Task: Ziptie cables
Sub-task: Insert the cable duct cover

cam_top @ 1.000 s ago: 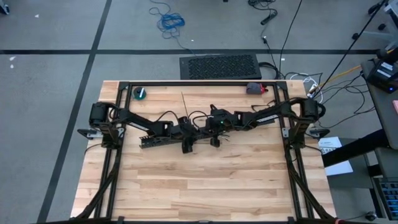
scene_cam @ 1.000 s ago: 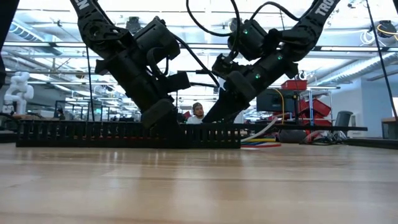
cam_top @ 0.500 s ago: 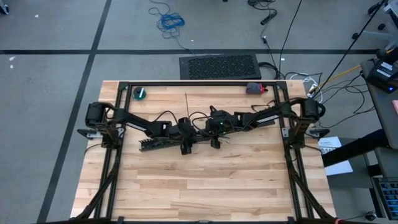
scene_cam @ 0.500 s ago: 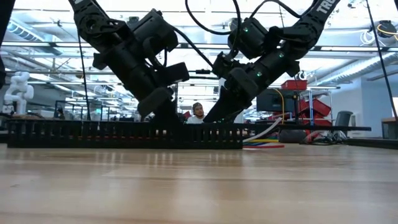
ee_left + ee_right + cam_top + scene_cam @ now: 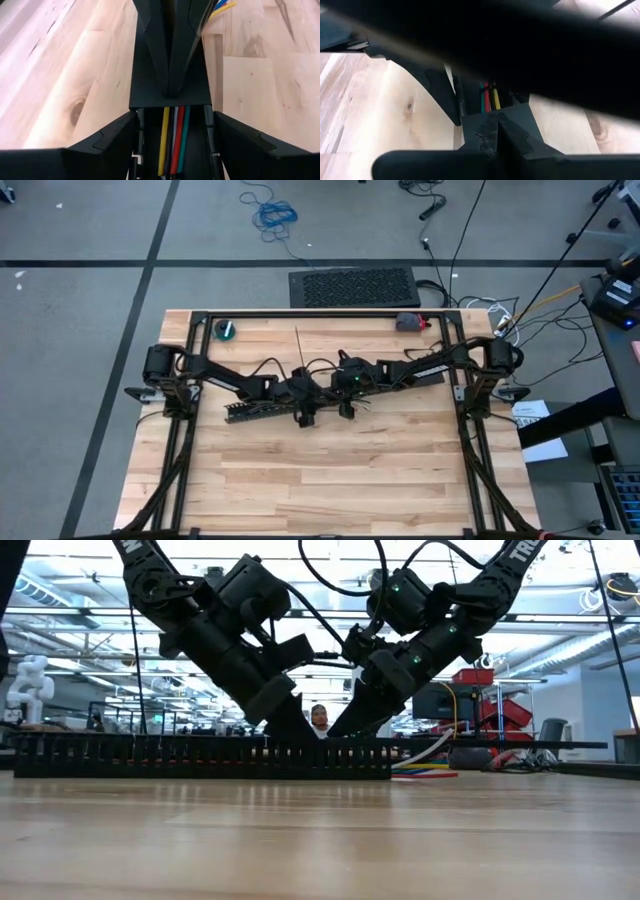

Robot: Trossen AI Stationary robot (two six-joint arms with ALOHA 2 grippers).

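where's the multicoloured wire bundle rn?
The multicoloured wire bundle lies inside the black slotted duct at table centre, between the left gripper and right gripper; its ends spill out the duct's right end in the low view.

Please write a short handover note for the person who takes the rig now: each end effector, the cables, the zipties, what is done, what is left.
Left end effector: fingers spread around the duct, wires between them.
Right end effector: shut, tip down at the duct, facing the left one.
Cables: lying along the inside of the duct; their ends stick out of its right end in the low view.
Zipties: a thin dark tail sticks up from the duct between the grippers.
Done: cables are in the duct.
Left: a ziptie is seen around the cables; tying remains.
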